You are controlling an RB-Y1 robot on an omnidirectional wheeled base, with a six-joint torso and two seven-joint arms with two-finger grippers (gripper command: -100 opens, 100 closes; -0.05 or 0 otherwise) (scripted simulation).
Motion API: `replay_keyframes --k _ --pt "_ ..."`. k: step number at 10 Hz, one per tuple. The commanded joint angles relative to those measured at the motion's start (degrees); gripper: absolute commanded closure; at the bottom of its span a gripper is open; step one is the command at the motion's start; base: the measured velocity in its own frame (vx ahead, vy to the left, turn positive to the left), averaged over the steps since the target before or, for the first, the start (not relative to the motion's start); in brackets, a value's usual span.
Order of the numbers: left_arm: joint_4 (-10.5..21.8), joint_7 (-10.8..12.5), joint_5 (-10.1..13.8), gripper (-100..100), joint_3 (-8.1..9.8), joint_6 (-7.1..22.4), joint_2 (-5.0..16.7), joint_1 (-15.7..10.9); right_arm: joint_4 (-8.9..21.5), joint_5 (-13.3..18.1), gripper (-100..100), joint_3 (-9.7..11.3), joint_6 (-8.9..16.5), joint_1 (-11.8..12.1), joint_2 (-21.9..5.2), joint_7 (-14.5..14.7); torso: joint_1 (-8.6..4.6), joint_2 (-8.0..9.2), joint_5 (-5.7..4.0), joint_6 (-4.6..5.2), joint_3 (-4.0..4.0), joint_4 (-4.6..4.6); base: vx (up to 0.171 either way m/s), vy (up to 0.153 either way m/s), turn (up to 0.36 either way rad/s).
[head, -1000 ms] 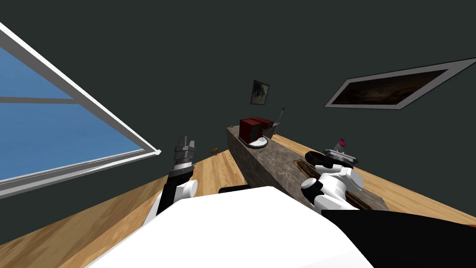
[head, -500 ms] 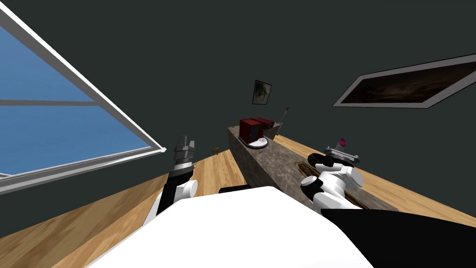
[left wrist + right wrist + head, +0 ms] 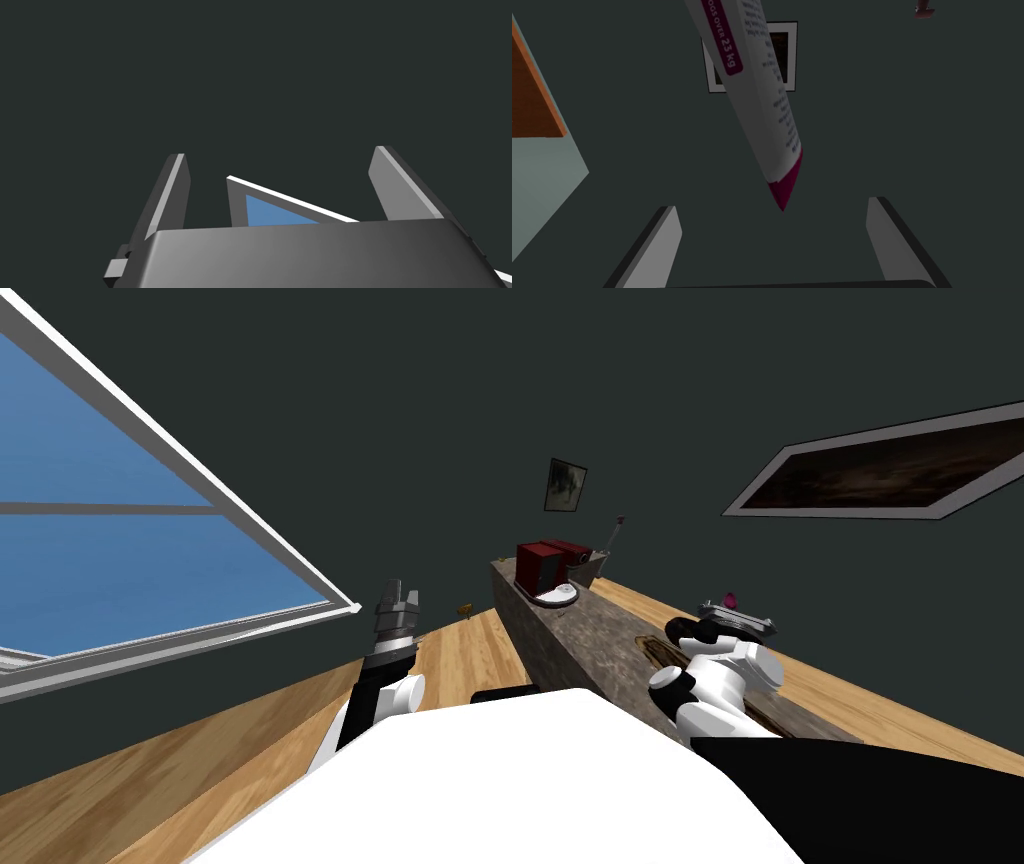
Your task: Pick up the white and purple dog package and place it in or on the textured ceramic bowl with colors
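Note:
In the right wrist view, the white package (image 3: 762, 100) with purple print and a purple end hangs slanted, its purple tip between my right gripper's (image 3: 772, 206) fingers. Those fingers (image 3: 662, 235) stand wide open and touch nothing. My right arm (image 3: 715, 683) reaches over the stone counter (image 3: 580, 633) in the head view. Just beyond its wrist sits my open grey right gripper (image 3: 738, 619), with a bit of the package's purple (image 3: 733, 600) poking above it. My left gripper (image 3: 397, 593) is raised beside the counter, open (image 3: 280, 152) and empty.
A red appliance (image 3: 540, 563) stands on a white plate (image 3: 555, 596) at the counter's far end, with a grey holder (image 3: 600, 558) behind it. A dark wooden board (image 3: 655, 648) lies under my right arm. A window (image 3: 120, 548) is on the left, above wood floor (image 3: 470, 648).
My right fingers have spread wide and let go of the package. Its purple tip has sunk lower behind the right gripper. The head view has shifted slightly; the left arm is still.

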Motion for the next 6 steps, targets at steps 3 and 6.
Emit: replay_keyframes --k 3,6 --pt "0.00 0.00 0.00 0 0.00 0.00 0.00 0.00 1.02 0.20 -100 1.91 4.50 -2.76 -2.95 -0.14 -0.01 0.28 0.00 0.04 0.17 0.07 -0.137 0.009 0.107" --pt "0.00 0.00 0.00 0 0.00 0.00 0.00 0.00 1.13 0.12 -100 4.26 8.28 -4.20 -5.14 -0.92 -0.06 0.23 -0.02 0.05 0.15 0.06 -0.112 0.000 0.092"
